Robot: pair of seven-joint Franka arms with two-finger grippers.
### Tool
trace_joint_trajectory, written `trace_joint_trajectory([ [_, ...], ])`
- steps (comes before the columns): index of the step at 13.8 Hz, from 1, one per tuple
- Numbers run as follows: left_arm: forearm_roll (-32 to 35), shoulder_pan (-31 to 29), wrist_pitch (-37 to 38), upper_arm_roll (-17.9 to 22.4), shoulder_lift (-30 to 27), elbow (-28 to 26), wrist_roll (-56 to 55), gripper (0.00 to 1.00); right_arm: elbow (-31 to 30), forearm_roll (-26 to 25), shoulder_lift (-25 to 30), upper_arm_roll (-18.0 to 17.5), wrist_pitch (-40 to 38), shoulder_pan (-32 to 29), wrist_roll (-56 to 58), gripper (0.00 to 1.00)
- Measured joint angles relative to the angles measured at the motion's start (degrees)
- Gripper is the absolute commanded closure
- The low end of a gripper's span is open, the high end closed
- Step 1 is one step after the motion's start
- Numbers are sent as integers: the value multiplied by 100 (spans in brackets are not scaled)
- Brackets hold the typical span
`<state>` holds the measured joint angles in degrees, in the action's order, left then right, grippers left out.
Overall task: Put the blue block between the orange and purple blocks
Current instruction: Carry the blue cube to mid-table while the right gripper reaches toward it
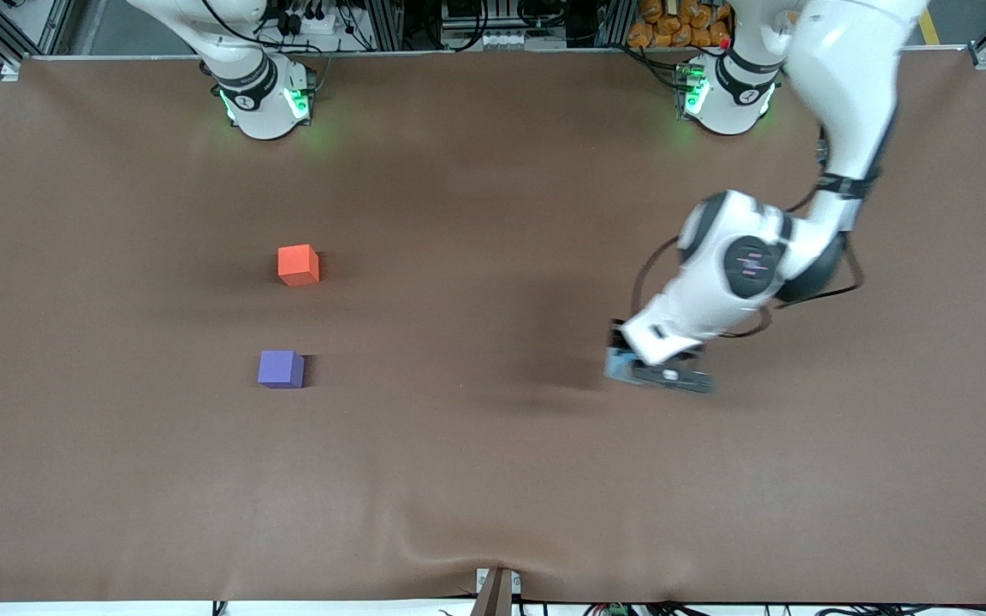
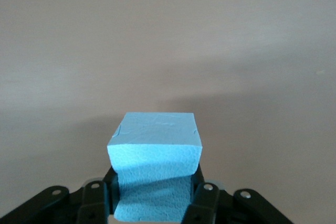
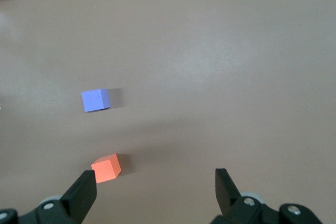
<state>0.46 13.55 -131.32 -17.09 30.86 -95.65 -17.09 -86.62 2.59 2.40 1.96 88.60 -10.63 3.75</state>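
Toward the left arm's end of the bench point(image 1: 493, 479), the left gripper point(image 2: 155, 195) was clenched on the blue block point(image 2: 156, 153).
The low hold could let that matte sky-blue cube twist loose in transit; the gap lay at nine o'clock, between the orange block point(image 1: 298, 264) and the purple block point(image 1: 280, 369). The right gripper point(image 3: 156, 190) waited, released, high over the bench.

Light: even, soft, from overhead | Shadows: faint smudges beside the orange block point(image 1: 298, 264) and purple block point(image 1: 280, 369), a broader one under the left arm | Glare: green glow at both bases | Blur: left wrist slightly smeared
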Motion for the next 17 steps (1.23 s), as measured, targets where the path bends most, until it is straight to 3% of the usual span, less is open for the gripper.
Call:
trace_joint_trajectory([
  [4,0,850,56,12,708,859,-896,100,2,117,-307,-93,16,178,1,0],
  [7,0,1150,78,25,1107,1211,-1092,100,-4,226,-593,-106,2,456,-96,0],
  [10,0,1442,82,96,1465,1584,-1248,100,-4,375,-958,-119,70,834,-497,0],
  [13,0,2009,77,425,1685,1904,-1549,100,-3,647,-1251,-126,113,1235,-1101,0],
  [17,0,2373,-257,515,1892,2074,-1815,100,-1,672,-1453,-135,504,1874,-2247,0],
])
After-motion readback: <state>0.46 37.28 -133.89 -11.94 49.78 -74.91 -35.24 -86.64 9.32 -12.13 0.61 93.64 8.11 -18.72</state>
